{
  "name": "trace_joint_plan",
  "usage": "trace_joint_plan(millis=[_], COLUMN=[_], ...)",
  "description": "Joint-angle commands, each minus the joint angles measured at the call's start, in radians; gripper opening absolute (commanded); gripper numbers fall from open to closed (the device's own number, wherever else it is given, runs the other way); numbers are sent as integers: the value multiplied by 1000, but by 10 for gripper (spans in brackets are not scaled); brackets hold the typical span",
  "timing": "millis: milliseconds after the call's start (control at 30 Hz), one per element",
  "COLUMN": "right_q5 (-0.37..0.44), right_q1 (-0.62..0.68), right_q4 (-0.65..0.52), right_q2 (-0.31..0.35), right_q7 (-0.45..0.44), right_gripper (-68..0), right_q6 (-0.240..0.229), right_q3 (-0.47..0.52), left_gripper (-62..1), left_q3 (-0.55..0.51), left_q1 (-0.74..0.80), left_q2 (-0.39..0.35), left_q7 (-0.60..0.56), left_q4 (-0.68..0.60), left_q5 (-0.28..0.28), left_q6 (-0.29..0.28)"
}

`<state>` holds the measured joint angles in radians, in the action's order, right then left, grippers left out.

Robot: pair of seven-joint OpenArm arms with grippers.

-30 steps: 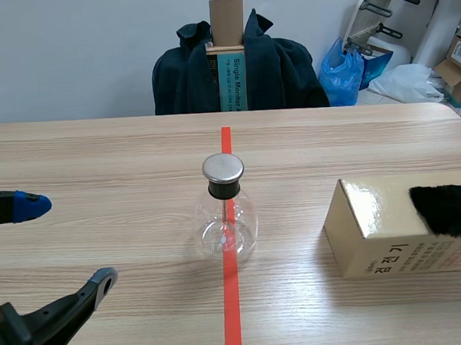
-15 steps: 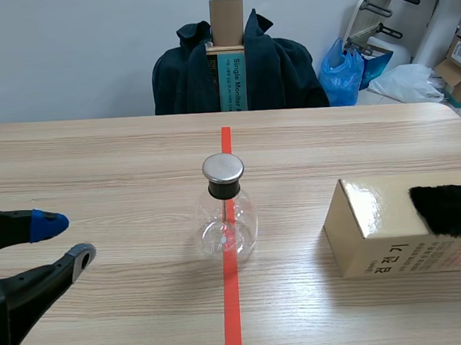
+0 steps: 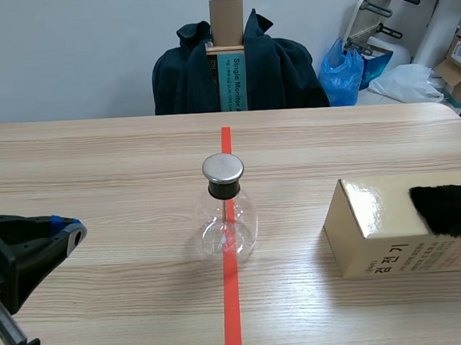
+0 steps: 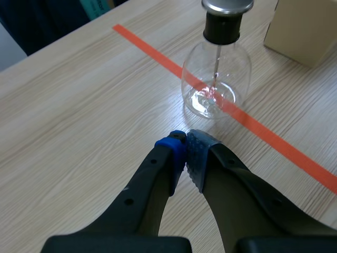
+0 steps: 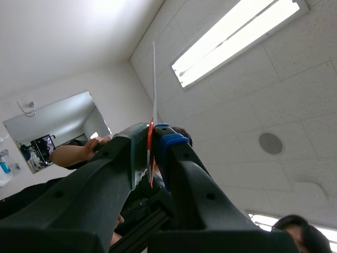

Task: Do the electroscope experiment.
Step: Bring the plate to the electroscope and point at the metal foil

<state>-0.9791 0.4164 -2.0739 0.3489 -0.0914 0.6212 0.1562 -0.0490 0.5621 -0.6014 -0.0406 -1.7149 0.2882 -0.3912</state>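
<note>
Jaws are closed on both: left gripper (image 4: 185,150) empty, right gripper (image 5: 152,138) pinching a thin strip (image 5: 150,158). Next, probably, bring strip near the cap (image 3: 222,167) of the flask (image 3: 226,223).

The left tool (image 4: 185,142) hangs low over the wooden bench (image 4: 79,116), its blue and grey-green pads pressed tip to tip with nothing between them. Just ahead stands the clear glass flask (image 4: 216,79), upright on the orange-red tape line (image 4: 274,139), with a black stopper (image 4: 222,27) under a metal cap (image 4: 227,5) and a thin rod (image 4: 216,58) running down inside. Past the flask and apart from it, the corner of a tan cardboard box (image 4: 310,29) sits on the bench.
</note>
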Motion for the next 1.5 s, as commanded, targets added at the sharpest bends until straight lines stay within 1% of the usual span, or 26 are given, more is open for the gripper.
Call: trace_joint_plan(millis=[0, 100, 267, 367, 467, 567, 600, 767, 833, 933, 1000, 1100, 1233, 1300, 1333, 1467], right_q5=[5, 20, 53, 53, 53, 59, 61, 76, 84, 95, 102, 121, 120, 120, 120, 118], right_q1=[-1, -1, -1, -1, -2, -3, -3, -29, -48, -74, -89, -124, -174, -185, -186, -187], right_q4=[-6, -6, -6, -5, -4, -4, -4, 2, 10, 29, 45, 77, 126, 152, 164, 219], right_q2=[8, 8, 8, 8, 8, 5, 5, 5, 5, 5, 5, -9, -42, -44, -44, -44], right_q7=[8, 7, 7, 7, 7, 7, 6, 6, 6, 6, -6, -39, -91, -119, -129, -152], right_gripper=[-669, -669, -669, -669, -669, -669, -669, -669, -669, -669, -669, -669, -669, -669, -669, -669], right_q6=[8, 7, 6, -24, -38, -66, -69, -83, -101, -143, -158, -167, -217, -248, -255, -256], right_q3=[9, 9, 9, 9, 9, 9, 9, 9, 9, 9, 8, 6, 6, 0, -6, -46], left_gripper=[-575, -575, -575, -575, -575, -575, -575, -575, -575, -575, -575, -575, -575, -575, -575, -575], left_q3=[13, 53, 106, 127, 142, 159, 172, 268, 313, 370, 393, 413, 422, 422, 422, 422], left_q1=[-27, -70, -127, -154, -177, -202, -215, -293, -323, -368, -397, -436, -476, -494, -504, -546], left_q2=[3, 3, 3, 3, 3, 6, 6, 9, 9, 23, 45, 77, 108, 119, 124, 151], left_q7=[-23, -67, -102, -106, -146, -158, -157, -150, -152, -153, -154, -151, -150, -151, -150, -153], left_q4=[11, 69, 149, 187, 219, 238, 245, 297, 320, 360, 393, 447, 517, 549, 565, 629], left_q5=[15, 14, 15, 19, 23, 22, 22, 21, 22, 21, 20, 8, 2, 3, 3, 2], left_q6=[-2, -5, -10, -27, -51, -54, -58, -77, -76, -75, -65, -64, -65, -65, -65, -65])
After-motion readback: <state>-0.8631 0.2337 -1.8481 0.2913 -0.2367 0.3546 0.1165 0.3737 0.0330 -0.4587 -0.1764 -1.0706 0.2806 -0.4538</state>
